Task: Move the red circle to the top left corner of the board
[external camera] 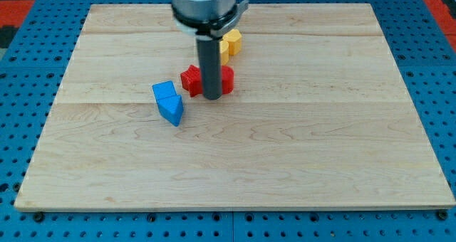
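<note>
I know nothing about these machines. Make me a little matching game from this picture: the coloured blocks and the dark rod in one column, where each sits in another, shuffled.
Things:
1. red block, partly hidden by the rod, shape unclear
2. yellow block
3. blue wedge-shaped block
4. my tip, the dark rod's lower end

Places:
A. nearest the view's bottom, touching a blue cube
B. nearest the view's top, behind the rod
C. in front of the red block, at its middle
D. between the yellow and blue blocks

All rest on the pale wooden board.

Pairs: 1-D, 2-B, 3-A, 4-C
</note>
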`<action>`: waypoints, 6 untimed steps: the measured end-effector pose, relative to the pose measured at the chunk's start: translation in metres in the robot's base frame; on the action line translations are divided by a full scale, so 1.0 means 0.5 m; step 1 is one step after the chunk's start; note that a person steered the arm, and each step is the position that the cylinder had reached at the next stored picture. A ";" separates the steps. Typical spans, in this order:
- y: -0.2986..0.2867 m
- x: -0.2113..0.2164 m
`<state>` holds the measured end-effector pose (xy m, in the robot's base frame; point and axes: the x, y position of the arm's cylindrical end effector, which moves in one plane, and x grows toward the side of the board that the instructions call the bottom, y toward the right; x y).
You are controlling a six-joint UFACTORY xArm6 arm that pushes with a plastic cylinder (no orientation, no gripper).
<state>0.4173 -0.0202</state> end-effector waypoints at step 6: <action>-0.024 -0.079</action>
<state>0.3777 -0.0323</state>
